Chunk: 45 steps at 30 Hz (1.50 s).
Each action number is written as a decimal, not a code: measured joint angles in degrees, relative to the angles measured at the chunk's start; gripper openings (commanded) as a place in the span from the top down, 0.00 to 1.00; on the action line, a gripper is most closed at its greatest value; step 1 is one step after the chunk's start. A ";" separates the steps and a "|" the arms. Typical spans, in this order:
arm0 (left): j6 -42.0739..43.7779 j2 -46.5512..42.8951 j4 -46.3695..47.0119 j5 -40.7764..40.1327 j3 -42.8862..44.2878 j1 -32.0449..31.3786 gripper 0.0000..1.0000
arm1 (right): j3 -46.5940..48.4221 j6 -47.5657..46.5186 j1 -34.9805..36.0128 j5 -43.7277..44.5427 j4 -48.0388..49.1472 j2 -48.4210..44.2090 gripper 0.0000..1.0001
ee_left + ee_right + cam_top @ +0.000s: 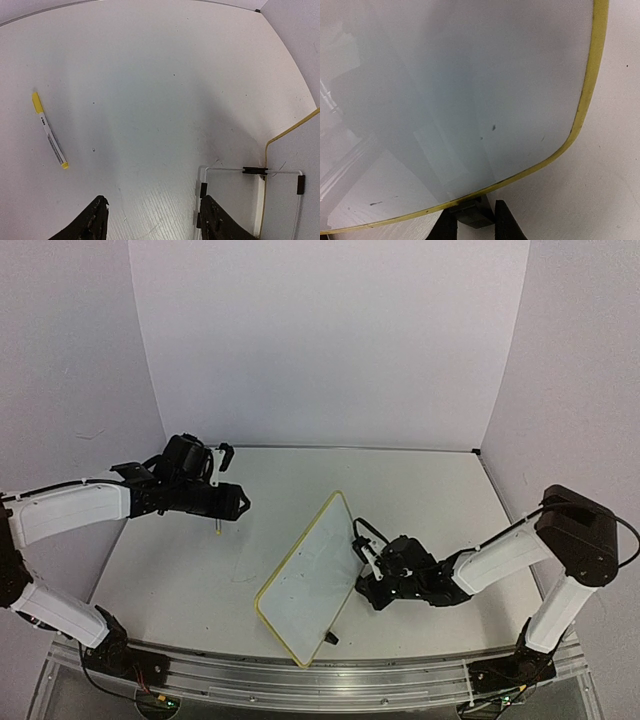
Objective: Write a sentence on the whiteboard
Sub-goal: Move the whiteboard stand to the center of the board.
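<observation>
The whiteboard (305, 580), white with a pale yellow rim, stands tilted at mid-table. Only a few specks and smudges (320, 552) show on it, no sentence. My right gripper (368, 568) is at the board's right edge. In the right wrist view it (475, 224) is shut on a dark clip (472, 214) under the yellow rim (580, 115). My left gripper (240, 502) hovers open and empty left of the board, above the table (152, 220). A yellow-capped marker (49, 131) lies on the table to its left.
A white wire stand with black clips (252, 171) sits by the board's yellow edge (292, 129). One black clip foot (331, 638) sits at the board's near corner. White walls enclose the table at the back and sides.
</observation>
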 measured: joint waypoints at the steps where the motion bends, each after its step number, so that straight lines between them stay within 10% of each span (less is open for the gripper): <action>1: -0.05 -0.11 0.00 0.02 0.00 0.12 0.38 | 0.04 -0.18 0.25 0.48 0.11 0.11 0.81; 8: -0.19 -0.33 0.00 0.37 0.00 1.01 0.37 | 0.04 -0.90 3.22 4.95 0.05 0.37 1.00; 45: -7.87 -5.06 -6.45 -8.18 -2.74 10.45 0.34 | 22.92 34.36 9.22 38.79 -33.76 13.60 0.99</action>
